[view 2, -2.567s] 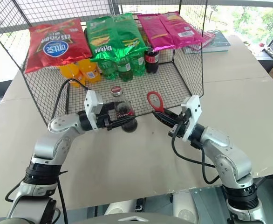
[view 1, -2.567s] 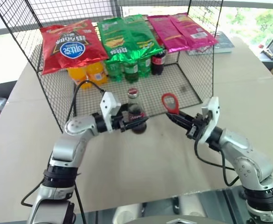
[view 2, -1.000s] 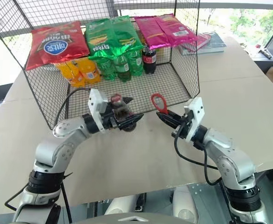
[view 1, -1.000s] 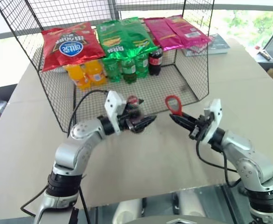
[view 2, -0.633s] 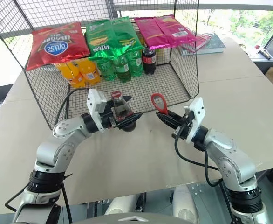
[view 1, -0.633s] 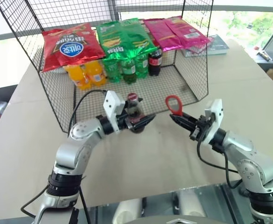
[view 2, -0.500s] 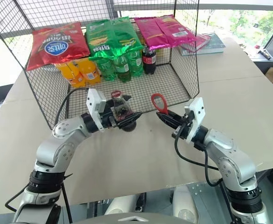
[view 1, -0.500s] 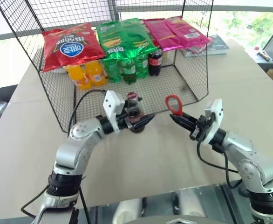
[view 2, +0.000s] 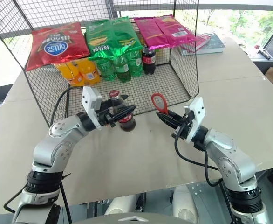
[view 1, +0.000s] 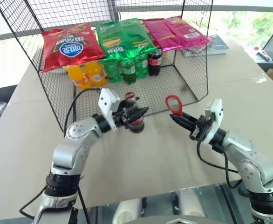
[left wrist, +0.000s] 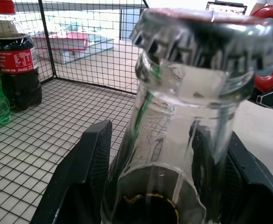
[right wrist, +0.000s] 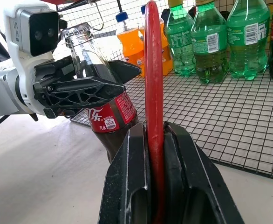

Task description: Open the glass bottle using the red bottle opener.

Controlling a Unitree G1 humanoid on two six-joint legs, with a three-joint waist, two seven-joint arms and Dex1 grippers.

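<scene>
**Bottle gripped, opener poised beside it**

The left gripper (view 1: 135,115) clasps the glass bottle (view 1: 133,113) at its shoulder, upright on the table (view 1: 29,140) at the wire cage's (view 1: 192,70) open front, cap still on; the right gripper (view 1: 177,118) pinches the red bottle opener (view 1: 174,104) by its handle, loop up, near the bottle but apart.
</scene>
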